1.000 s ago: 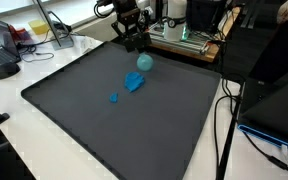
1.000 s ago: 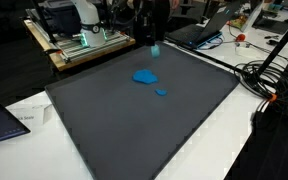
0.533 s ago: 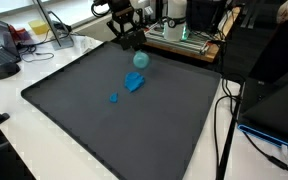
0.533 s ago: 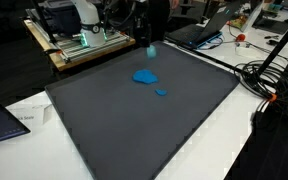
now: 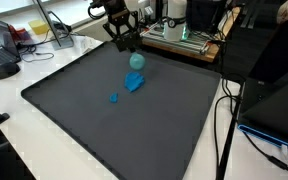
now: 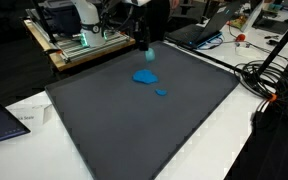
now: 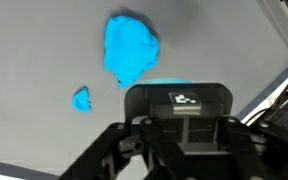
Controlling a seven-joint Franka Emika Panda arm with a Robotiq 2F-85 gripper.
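Gripper (image 5: 129, 46), teal object farther along; wrist-view sliver

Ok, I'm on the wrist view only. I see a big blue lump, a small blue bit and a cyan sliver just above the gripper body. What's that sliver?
Observer: In one exterior view it's a round teal object at the tips of the gripper, whose jaws are shut on it.
Operator: Is it set down or in the air?
Observer: It looks lifted off the dark mat. It hangs over the far part, beyond the blue lump.
Operator: Anything close behind it?
Observer: A wooden bench stands right along that far mat edge.
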